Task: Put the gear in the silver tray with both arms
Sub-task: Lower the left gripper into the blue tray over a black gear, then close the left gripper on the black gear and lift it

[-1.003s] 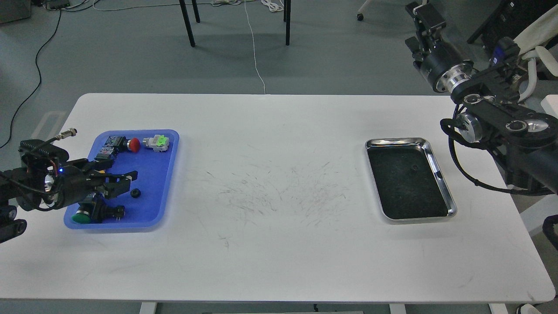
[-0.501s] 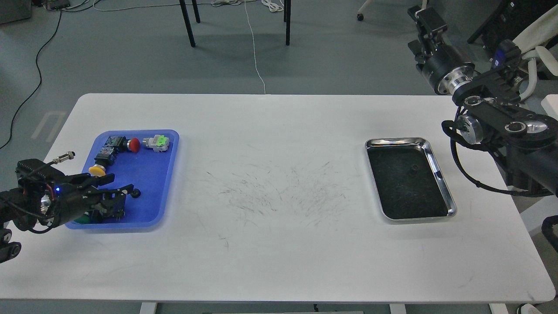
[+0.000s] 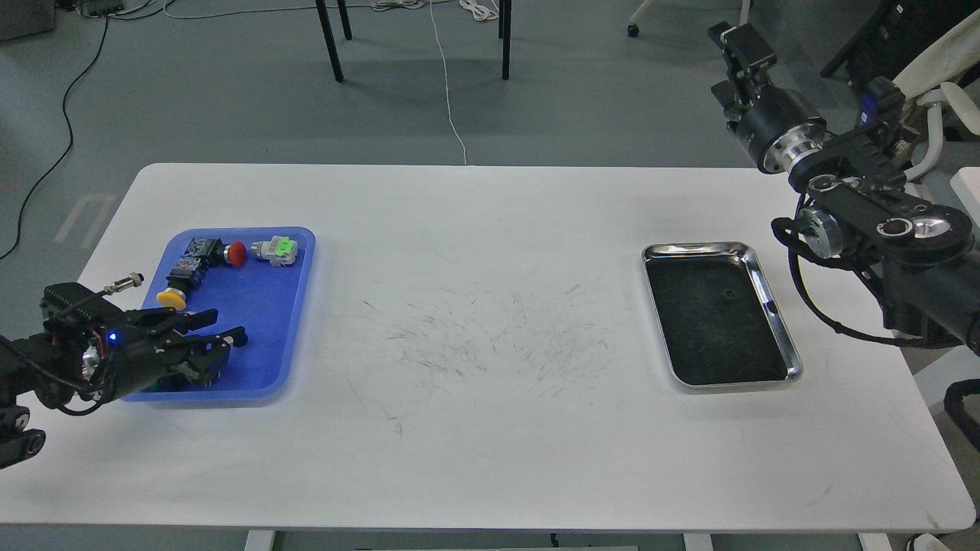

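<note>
Silver tray (image 3: pixel 769 306) long axis runs near-to-far. Left gripper (image 3: pixel 222 325) jaws parted, empty; right gripper (image 3: pixel 731 42) jaws unclear.

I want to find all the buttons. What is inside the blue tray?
In the blue tray lie a red button, a yellow button, and a grey-and-green part. The left end effector covers the near corner, so what lies beneath stays hidden.

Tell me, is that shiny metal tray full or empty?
Nearly empty: the silver tray shows bare dark floor, with only one tiny dark speck, too small to identify.
</note>
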Action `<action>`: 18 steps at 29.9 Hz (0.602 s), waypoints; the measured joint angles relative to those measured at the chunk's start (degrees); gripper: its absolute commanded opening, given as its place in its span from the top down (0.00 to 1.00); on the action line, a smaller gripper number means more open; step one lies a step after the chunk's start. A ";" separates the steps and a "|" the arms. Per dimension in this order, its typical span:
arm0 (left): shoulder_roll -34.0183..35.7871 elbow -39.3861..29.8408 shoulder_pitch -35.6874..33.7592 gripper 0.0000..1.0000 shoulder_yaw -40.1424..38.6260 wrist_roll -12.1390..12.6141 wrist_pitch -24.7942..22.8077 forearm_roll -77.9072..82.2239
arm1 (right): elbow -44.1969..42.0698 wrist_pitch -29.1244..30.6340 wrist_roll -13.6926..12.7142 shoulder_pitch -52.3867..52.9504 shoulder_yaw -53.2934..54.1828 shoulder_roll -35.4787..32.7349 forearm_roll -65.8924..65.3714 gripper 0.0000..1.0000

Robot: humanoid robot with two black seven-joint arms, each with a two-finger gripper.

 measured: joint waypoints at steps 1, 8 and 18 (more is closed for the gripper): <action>-0.13 -0.27 0.02 0.47 -0.02 0.00 0.03 0.00 | -0.01 0.00 0.00 0.03 -0.05 0.02 0.00 0.06; -2.17 -0.52 0.49 0.47 -0.20 -0.01 0.06 0.00 | 0.06 0.01 0.00 0.08 -0.22 0.06 0.00 0.06; -3.14 2.11 1.44 0.47 -0.45 -0.01 -0.02 -0.14 | 0.19 0.01 0.00 0.15 -0.40 0.03 0.08 0.06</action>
